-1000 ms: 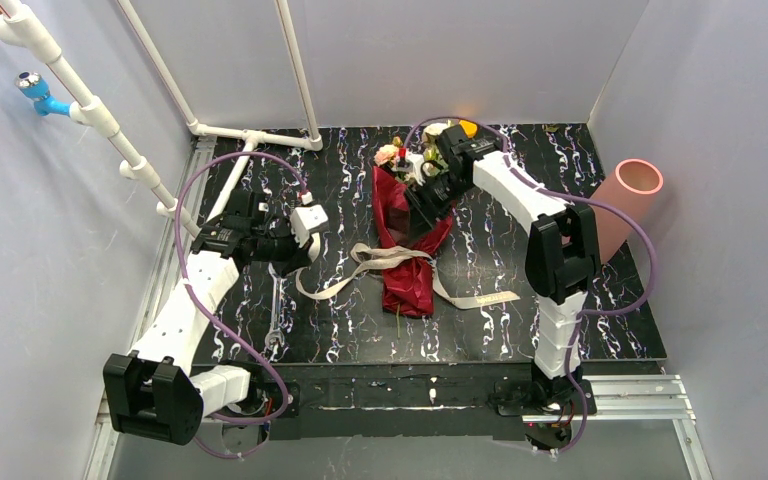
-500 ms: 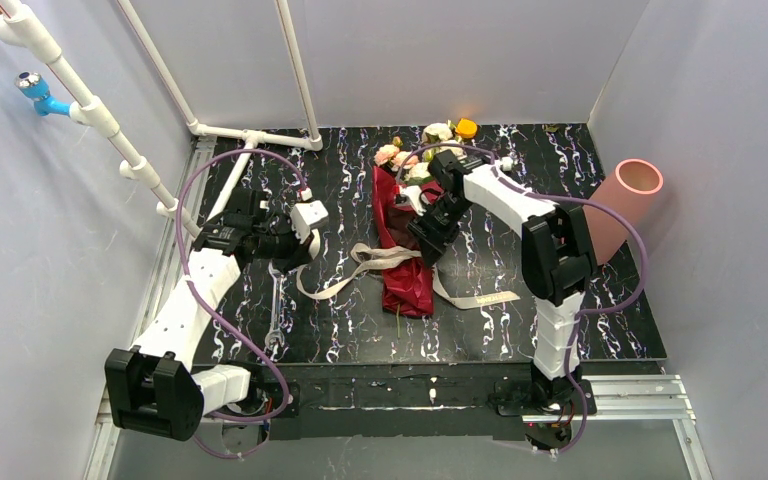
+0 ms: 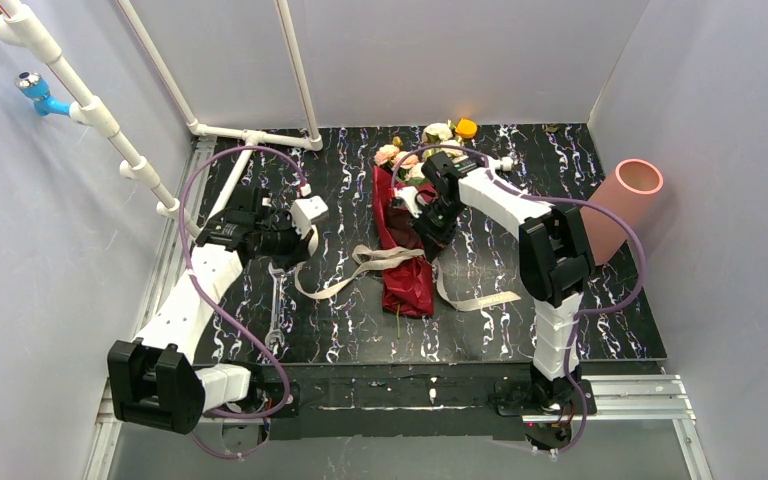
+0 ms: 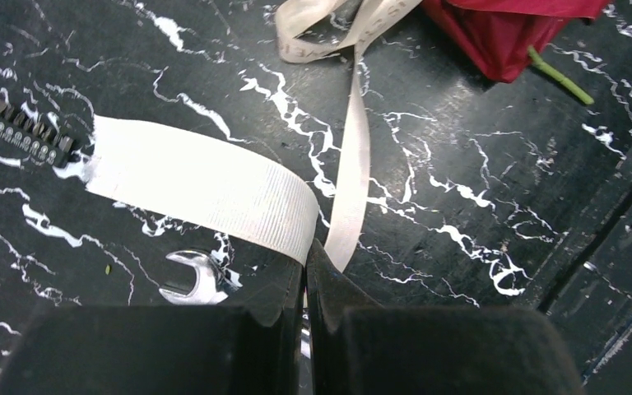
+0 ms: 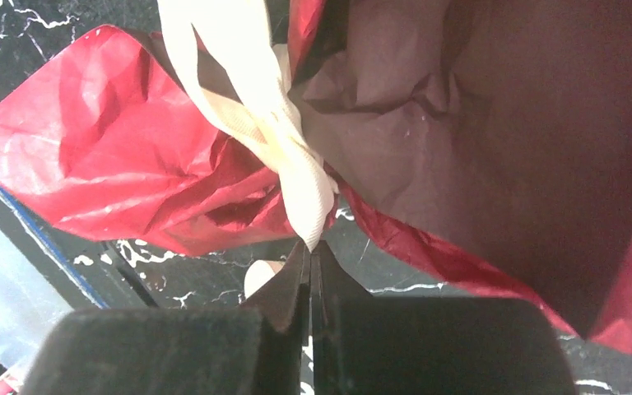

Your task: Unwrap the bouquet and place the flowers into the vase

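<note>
Your left gripper (image 4: 306, 276) is clamped tight on the beige ribbon (image 4: 206, 185), which runs out flat across the black marbled tabletop (image 4: 461, 164). Your right gripper (image 5: 311, 271) is likewise pinched closed on the ribbon where it crosses the maroon wrapping paper (image 5: 90, 164).

You have one bouquet (image 3: 407, 270) lying in the middle of the table, its flowers (image 3: 392, 156) pointing toward the back wall and one green stem (image 3: 398, 322) poking out of the paper's near end. You can't get a sure count of the blooms, because your right arm lies over them. One salmon-pink vase (image 3: 620, 205) sits at the table's right edge by the wall, well apart from the bouquet.

One wrench (image 3: 277, 310) lies just below your left gripper. One small orange object (image 3: 467, 127) sits beside the blooms, and white pipes (image 3: 90, 110) run along the left wall.
</note>
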{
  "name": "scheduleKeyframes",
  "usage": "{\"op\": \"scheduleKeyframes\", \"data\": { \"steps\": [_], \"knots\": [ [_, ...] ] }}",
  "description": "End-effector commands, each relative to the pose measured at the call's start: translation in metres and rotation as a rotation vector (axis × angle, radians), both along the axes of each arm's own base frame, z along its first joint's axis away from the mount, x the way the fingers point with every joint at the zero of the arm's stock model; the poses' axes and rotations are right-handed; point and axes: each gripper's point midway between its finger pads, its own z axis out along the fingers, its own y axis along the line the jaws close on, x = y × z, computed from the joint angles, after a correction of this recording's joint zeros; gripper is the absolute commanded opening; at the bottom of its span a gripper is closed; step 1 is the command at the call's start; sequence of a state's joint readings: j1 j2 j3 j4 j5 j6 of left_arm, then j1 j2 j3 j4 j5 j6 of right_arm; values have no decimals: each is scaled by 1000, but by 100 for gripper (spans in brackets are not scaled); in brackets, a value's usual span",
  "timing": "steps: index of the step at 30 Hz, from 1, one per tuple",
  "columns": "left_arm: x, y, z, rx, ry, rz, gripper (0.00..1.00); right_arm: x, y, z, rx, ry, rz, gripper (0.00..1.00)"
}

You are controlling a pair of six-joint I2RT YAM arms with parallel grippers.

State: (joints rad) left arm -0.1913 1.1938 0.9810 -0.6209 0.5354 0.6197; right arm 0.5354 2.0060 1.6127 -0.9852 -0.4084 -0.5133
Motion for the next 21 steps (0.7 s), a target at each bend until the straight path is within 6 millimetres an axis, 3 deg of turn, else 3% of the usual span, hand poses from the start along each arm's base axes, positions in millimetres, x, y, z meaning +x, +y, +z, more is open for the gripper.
{"op": "scheduleKeyframes", "data": {
  "steps": [1,5,8,14,21],
  "knots": [
    [17,13,4,59,-29,88,0,7,-13,53,27,-56,-36,1],
    [18,29,-6,124,-21,109,0,0,-44,85,38,-25,-82,1],
    [16,37,-8,151,-22,87,0,-12,-88,90,-20,5,-104,1],
    [25,46,-10,164,-30,105,0,-37,-181,75,-139,56,-171,1],
    [50,66,-3,190,-55,187,0,-60,-236,61,-323,32,-80,1]
  ]
}}
